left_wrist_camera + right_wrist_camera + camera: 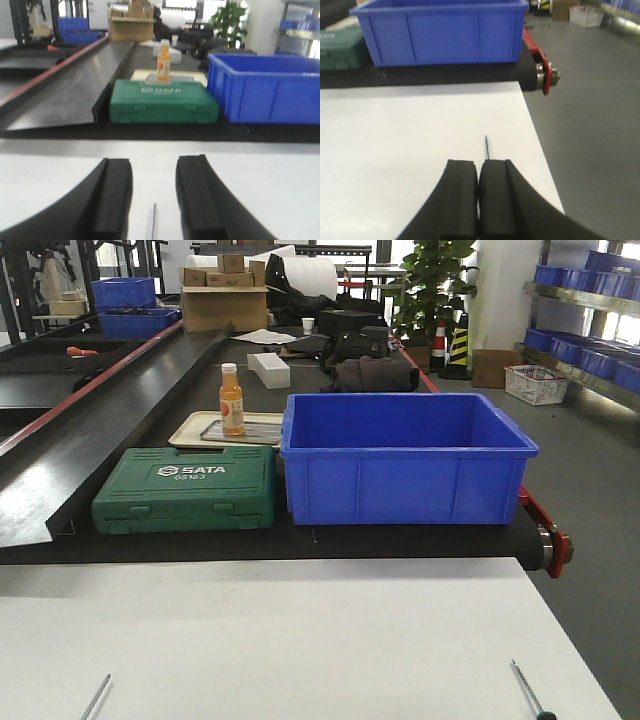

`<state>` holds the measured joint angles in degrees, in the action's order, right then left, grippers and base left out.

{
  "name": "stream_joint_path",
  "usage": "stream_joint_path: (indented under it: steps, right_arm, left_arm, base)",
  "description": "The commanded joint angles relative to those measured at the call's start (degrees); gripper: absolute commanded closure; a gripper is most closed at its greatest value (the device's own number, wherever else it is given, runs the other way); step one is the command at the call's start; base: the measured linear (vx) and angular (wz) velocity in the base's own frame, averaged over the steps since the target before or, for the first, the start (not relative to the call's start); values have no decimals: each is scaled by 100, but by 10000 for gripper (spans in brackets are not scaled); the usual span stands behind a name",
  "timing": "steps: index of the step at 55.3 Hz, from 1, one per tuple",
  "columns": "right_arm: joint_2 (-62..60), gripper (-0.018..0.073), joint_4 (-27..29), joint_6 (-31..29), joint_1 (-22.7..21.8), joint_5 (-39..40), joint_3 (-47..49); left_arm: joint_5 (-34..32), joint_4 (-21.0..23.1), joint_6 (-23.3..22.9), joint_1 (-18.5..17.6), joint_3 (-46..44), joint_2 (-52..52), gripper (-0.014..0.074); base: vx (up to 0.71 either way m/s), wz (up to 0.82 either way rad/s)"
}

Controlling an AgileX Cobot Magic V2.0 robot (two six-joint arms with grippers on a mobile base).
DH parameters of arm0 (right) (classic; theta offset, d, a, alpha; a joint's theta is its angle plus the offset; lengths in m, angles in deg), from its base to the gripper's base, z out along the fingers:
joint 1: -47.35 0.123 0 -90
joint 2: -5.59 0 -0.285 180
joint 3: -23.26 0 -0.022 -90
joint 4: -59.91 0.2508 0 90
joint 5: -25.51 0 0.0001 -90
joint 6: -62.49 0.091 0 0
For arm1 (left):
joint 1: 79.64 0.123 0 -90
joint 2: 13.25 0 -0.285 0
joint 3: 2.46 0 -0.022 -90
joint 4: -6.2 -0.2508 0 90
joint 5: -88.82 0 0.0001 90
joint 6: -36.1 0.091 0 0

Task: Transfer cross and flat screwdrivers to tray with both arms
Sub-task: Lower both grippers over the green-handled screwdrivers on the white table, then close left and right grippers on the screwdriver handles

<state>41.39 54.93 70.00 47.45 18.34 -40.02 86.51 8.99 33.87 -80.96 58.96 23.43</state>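
Two left fingers [112, 200] stand wide astride a screwdriver [153, 222]; right fingers [495, 200] touch.

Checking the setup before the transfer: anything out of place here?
An orange drink bottle stands upright on the grey metal tray, behind the green SATA case. That tray is background clutter, so the bottle takes up no room on the work table. Nothing looks spilled or damaged.

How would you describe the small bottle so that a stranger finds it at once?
Start at the big blue bin on the black belt. Left of it lies a green case; behind that, on a grey tray, stands the bottle: upright, orange, white-capped, unlike anything nearby.
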Motion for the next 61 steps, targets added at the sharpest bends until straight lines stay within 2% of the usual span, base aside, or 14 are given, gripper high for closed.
stream_joint_path:
  steps: [1,9,16,26,31,40,42,43,54,61]
  right_arm:
    - [555,277,-64,-43,-23,601,207]
    - [1300,94,-43,-36,-23,993,207]
    - [1814,12,117,19,-23,897,220]
    - [2300,3,288,196,-23,33,496]
    - [2436,3,288,191,-23,-136,634]
    - [2476,3,288,154,-23,49,679]
    - [2476,3,288,154,-23,61,679]
    - [2476,3,288,154,-23,26,679]
    - [2476,3,288,154,-23,-120,679]
    - [2476,3,288,154,-23,-172,679]
  left_arm:
    - [-424,13,-23,16,-187,474,184]
    - [-405,13,-23,16,-187,1071,184]
    - [-356,13,-52,16,-228,1549,179]
    - [632,13,-40,16,-963,2455,138]
    - [1102,13,192,16,-1498,2967,121]
    - [1634,25,782,-3,-2529,4023,120]
    - [1765,51,782,-3,-2757,4217,120]
    - [2358,51,782,-3,-3336,4934,120]
    - [3228,51,794,-3,-4393,6189,120]
    - [3829,51,598,16,-5010,6891,121]
  base:
    - [0,0]
    - [0,0]
    - [0,0]
    - [0,0]
    - [0,0]
    - [0,0]
    - [0,0]
    - [0,0]
    - [0,0]
    - [0,0]
